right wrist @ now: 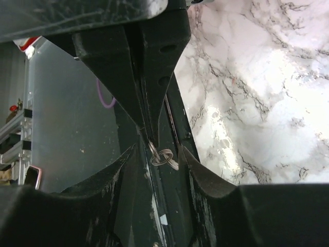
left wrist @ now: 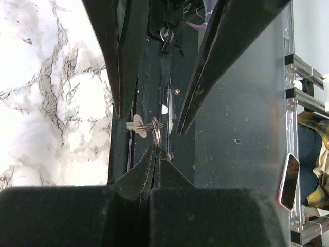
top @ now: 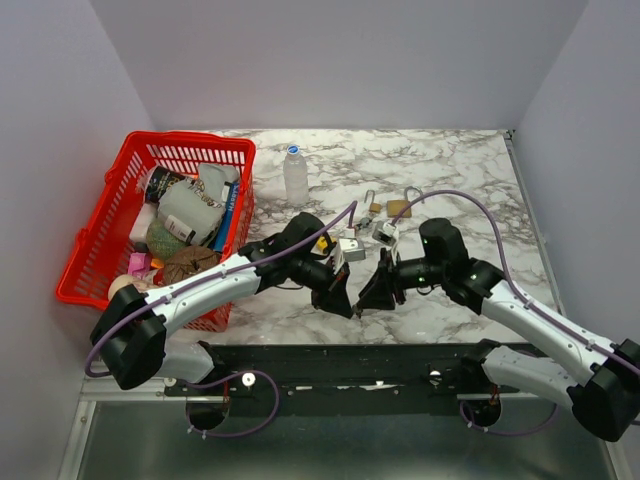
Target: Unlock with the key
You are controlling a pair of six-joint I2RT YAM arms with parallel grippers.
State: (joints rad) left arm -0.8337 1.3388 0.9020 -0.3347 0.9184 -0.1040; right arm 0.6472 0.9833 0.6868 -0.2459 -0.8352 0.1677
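My left gripper (left wrist: pixel 155 149) is shut on a metal key ring (left wrist: pixel 156 135). A small silver key (left wrist: pixel 138 125) sticks out sideways from the ring. My right gripper (right wrist: pixel 159 149) faces it tip to tip with its fingers (left wrist: pixel 122 62) open on either side of the key ring (right wrist: pixel 163 156), not touching it. Both grippers meet above the table's front edge, the left gripper (top: pixel 340 300) beside the right gripper (top: pixel 372 295). Padlocks lie behind them: two brass padlocks.
A red basket (top: pixel 100 260) full of household items stands at the left. A clear bottle (top: pixel 295 175) stands upright behind the padlocks. A black rail (top: pixel 350 365) runs along the front edge under the grippers. White walls close in the table.
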